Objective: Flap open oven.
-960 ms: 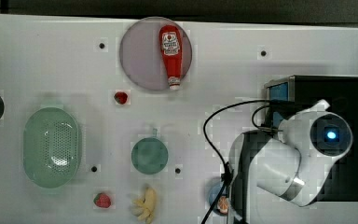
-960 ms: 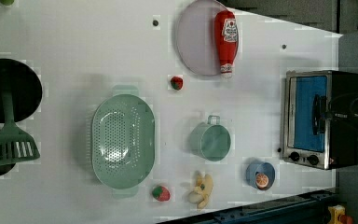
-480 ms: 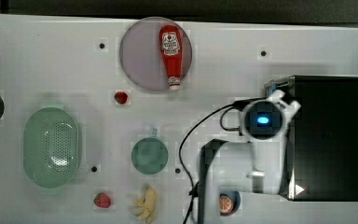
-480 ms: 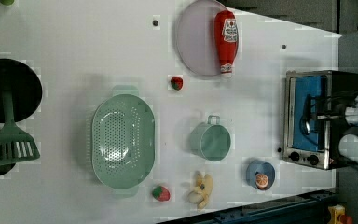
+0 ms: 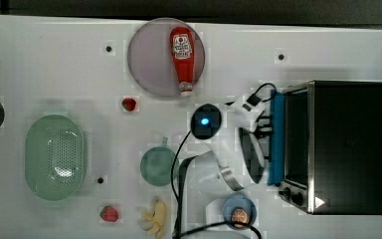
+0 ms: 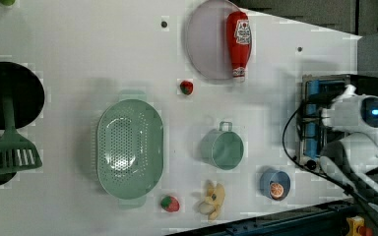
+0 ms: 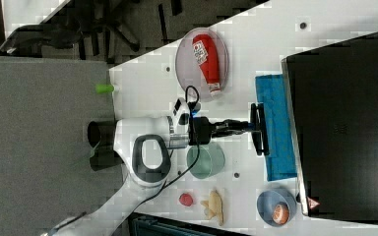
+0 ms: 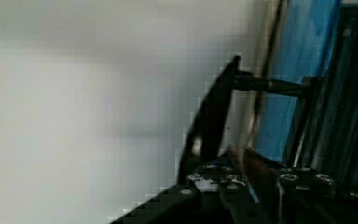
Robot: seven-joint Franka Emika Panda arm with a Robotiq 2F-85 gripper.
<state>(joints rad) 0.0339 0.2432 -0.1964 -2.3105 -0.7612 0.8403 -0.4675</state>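
Looking at the right view's centre, you see the gripper (image 7: 252,129) closed on the handle (image 7: 259,130) of the oven (image 7: 342,123); the door (image 7: 275,128) is tilted outward, with bare table (image 7: 256,54) above it.

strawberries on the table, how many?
2. One strawberry lies just below the plate in the top view; the other strawberry lies at the table's lower edge, left of the bananas. The arm may hide more.

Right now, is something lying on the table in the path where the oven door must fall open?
Nothing visible does. The oven door already tilts outward, the gripper at its handle. The table in front is bare; the blue bowl sits past the door's end.
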